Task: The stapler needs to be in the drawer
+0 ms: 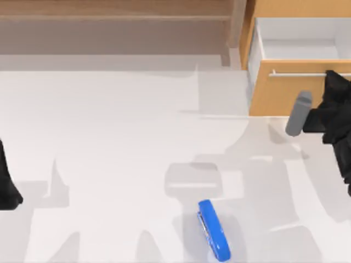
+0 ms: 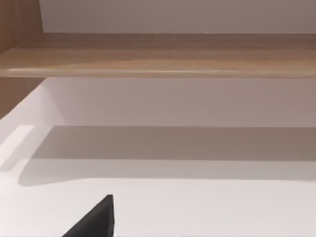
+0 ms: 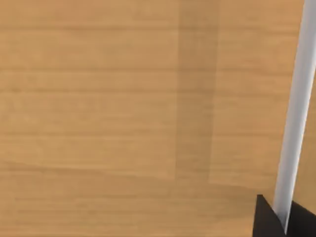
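Currently, stapler (image 1: 213, 236): bright blue, elongated, rounded top, thin silver strip along one side; lies flat on the white counter (image 1: 109, 148) near its front edge, right of centre, held by nothing.
Drawer (image 1: 296, 93): orange-brown front, silver bar handle (image 1: 301, 74), white interior; pulled open at the counter's back right, well apart from the stapler.
Right gripper (image 1: 334, 82): at the drawer front by the handle (top view); jaw state cannot be told.
Right wrist view: close wooden drawer front with the silver bar (image 3: 295, 113) running between dark fingertips (image 3: 266, 219).
Left gripper (image 1: 8, 186): parked at the counter's left edge; jaw state cannot be told.
Left wrist view: long pale-brown shelf unit (image 2: 158, 57) above the counter.
Obstructions: none between stapler and drawer.
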Motion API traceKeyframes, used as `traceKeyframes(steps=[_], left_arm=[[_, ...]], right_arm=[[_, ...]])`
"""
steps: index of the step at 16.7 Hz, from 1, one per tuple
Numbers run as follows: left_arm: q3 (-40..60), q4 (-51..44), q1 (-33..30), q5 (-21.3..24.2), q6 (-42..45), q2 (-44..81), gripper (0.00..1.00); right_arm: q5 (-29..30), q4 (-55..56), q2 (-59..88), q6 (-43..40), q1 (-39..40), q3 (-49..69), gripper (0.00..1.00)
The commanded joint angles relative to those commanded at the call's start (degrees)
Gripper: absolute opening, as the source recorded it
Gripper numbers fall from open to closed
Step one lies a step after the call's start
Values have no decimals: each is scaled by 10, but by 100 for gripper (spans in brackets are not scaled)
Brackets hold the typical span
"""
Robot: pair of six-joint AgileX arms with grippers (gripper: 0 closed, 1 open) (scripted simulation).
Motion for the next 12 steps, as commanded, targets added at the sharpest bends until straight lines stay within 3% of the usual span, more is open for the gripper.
traceKeyframes(steps=[6, 12], left_arm=[[0, 0, 0, 0, 0, 0, 100], [0, 0, 0, 0, 0, 0, 100]], right_arm=[[1, 8, -2, -1, 2, -7, 0], [32, 80, -29, -2, 32, -110, 0]])
